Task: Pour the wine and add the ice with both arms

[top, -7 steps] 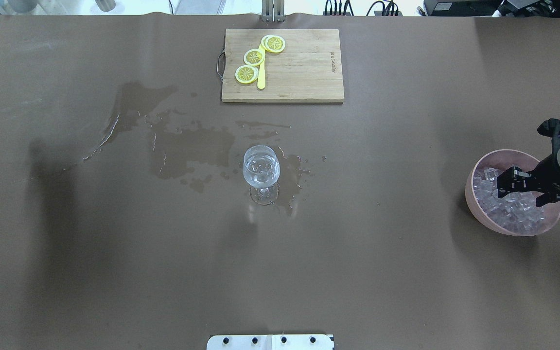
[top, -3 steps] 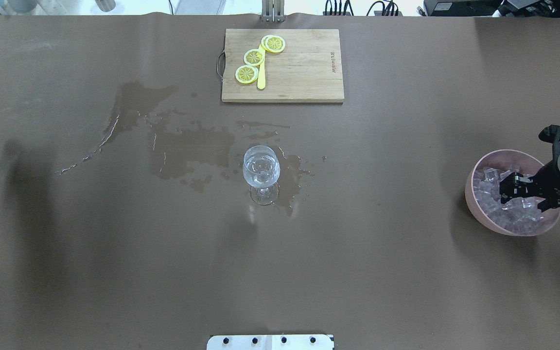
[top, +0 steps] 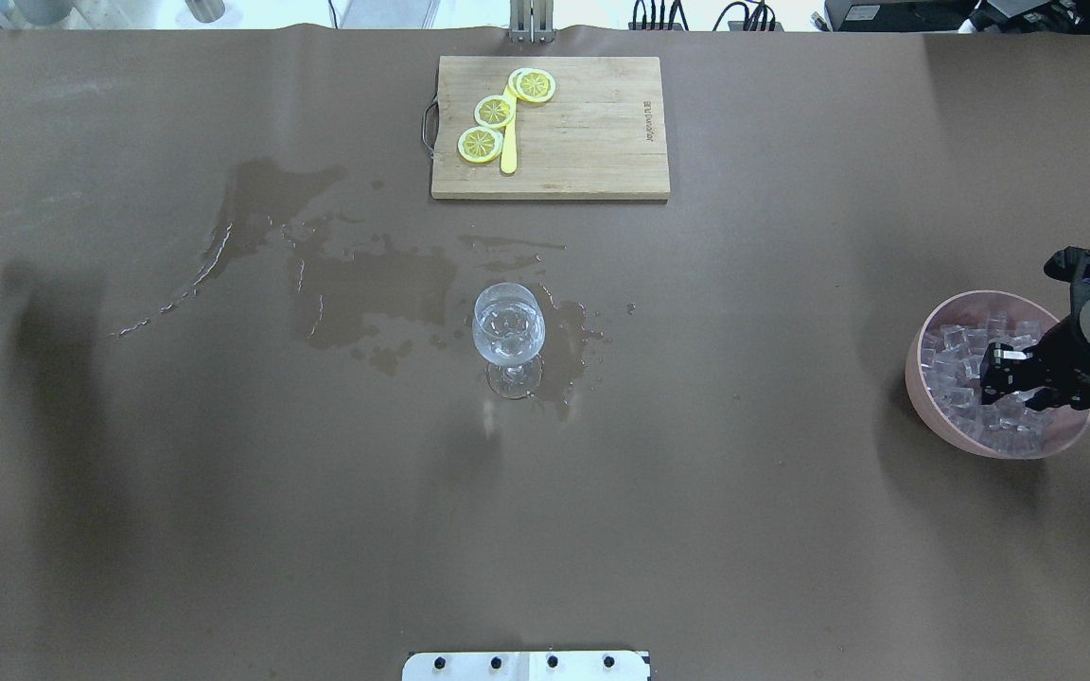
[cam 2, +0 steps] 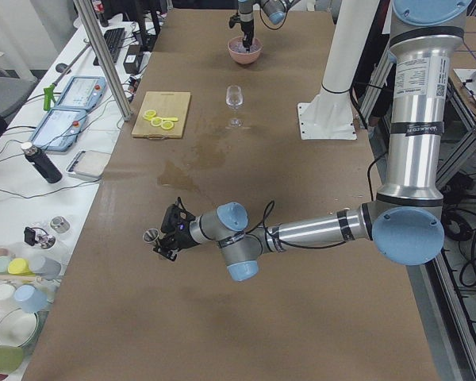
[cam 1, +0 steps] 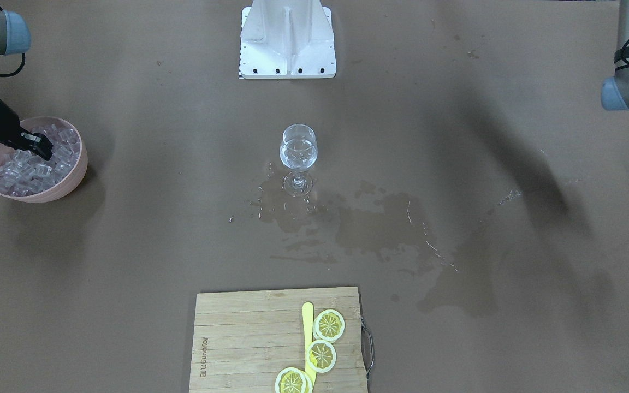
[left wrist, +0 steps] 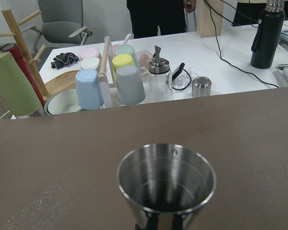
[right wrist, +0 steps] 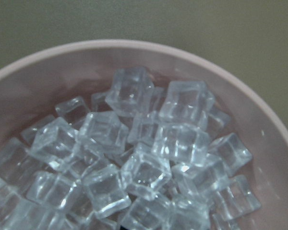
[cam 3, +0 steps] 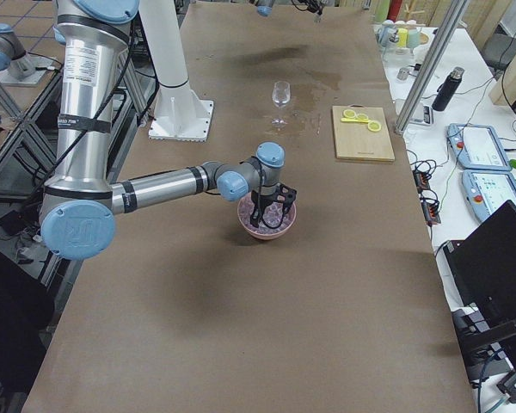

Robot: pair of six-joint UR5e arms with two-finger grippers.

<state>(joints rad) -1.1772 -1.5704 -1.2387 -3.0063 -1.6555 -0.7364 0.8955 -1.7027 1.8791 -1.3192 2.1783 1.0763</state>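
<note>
Pink plastic bowl stands at the right edge of the brown worktop, heaped with the ice, many small clear cubes with whitish edges that fill the right wrist view. The right arm's black two-finger hand points down into the bowl with its tips among the cubes, its fingers apart and nothing between them. At the middle of the worktop a clear stemmed wine glass stands upright, holding the wine, a small measure of colourless liquid in its bowl. The foot of the glass rests in a dark wet spill that spreads off to the left. On the far side lies a rectangular bamboo cutting board carrying three round yellow lemon slices and a flat yellow stick. Toward the left end of the worktop the left arm's hand reaches low with a small shiny steel cup upright at its tips; the fingers press on it.
</note>
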